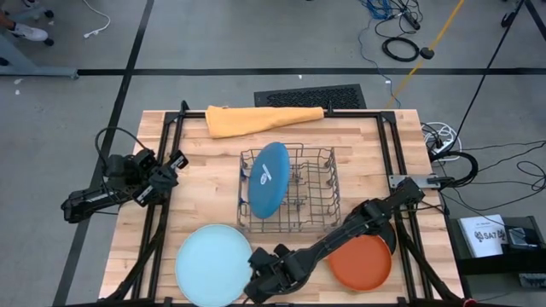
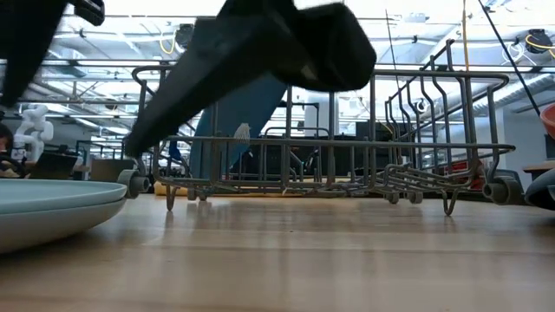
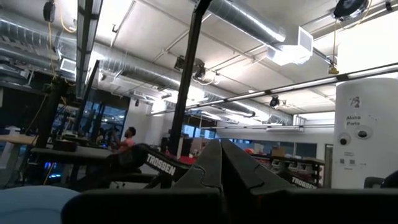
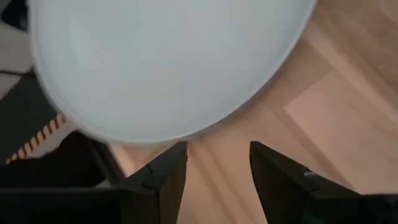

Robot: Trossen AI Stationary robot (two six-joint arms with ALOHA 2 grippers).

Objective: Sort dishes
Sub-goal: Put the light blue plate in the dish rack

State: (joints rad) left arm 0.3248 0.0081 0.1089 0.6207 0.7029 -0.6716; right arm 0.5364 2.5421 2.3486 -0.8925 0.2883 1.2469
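A large light blue plate (image 1: pixel 212 264) lies flat on the table at the near edge; it also shows in the low view (image 2: pixel 52 208) and the right wrist view (image 4: pixel 168 62). My right gripper (image 1: pixel 256 286) (image 4: pixel 214 152) is open and empty, just off this plate's right rim, low over the wood. A blue plate (image 1: pixel 267 179) stands on edge in the wire dish rack (image 1: pixel 328 183) and leans on its wires (image 2: pixel 247 117). An orange plate (image 1: pixel 362 262) lies flat at the near right. My left gripper (image 1: pixel 177 162) (image 3: pixel 221 155) is shut and empty at the table's left, above the surface.
A folded orange cloth (image 1: pixel 260 118) lies along the far edge. The rack stands mid-table, and my right arm (image 1: pixel 358 223) reaches across in front of it. A dark round thing (image 1: pixel 388 234) lies partly under that arm beside the orange plate. Black frame rails (image 1: pixel 158 213) run along both sides.
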